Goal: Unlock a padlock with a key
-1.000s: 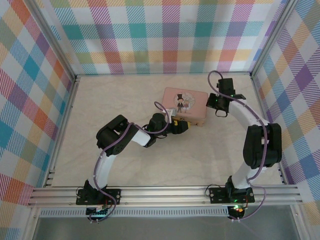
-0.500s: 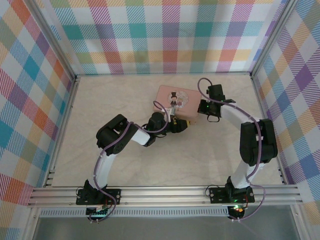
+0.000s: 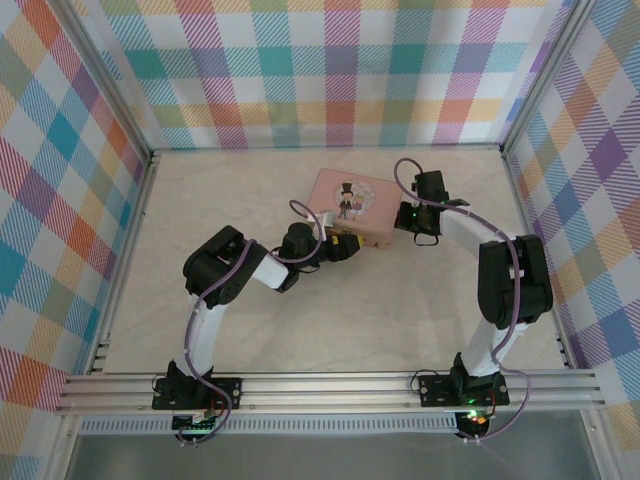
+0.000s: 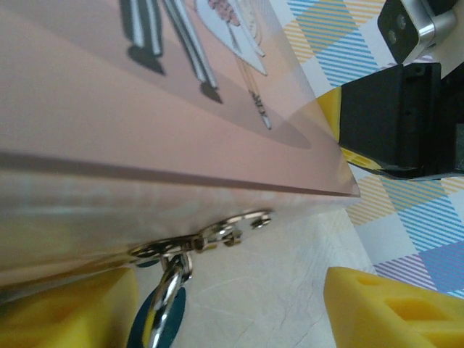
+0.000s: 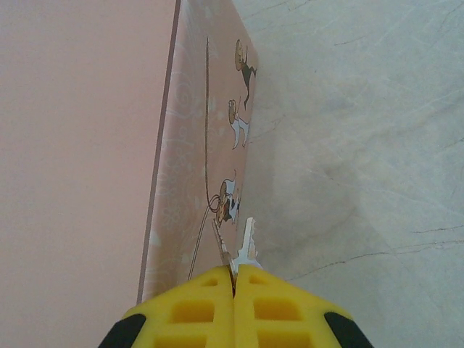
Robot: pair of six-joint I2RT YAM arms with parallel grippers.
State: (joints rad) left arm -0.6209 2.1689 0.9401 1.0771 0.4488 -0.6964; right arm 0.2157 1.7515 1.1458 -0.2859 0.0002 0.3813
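Left wrist: padlock (image 4: 165, 313) teal, silvery shackle seemingly through hasp (image 4: 210, 235).

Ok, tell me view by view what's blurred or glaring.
Left wrist: the pink tin is soft, glare on the padlock shackle. Right wrist: the key is sharp, the tin throwing a soft shadow on the table. Top external: even light.

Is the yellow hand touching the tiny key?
Touching. The right wrist view shows the right hand shut on the key, pinching its end while the rest sticks out in front.
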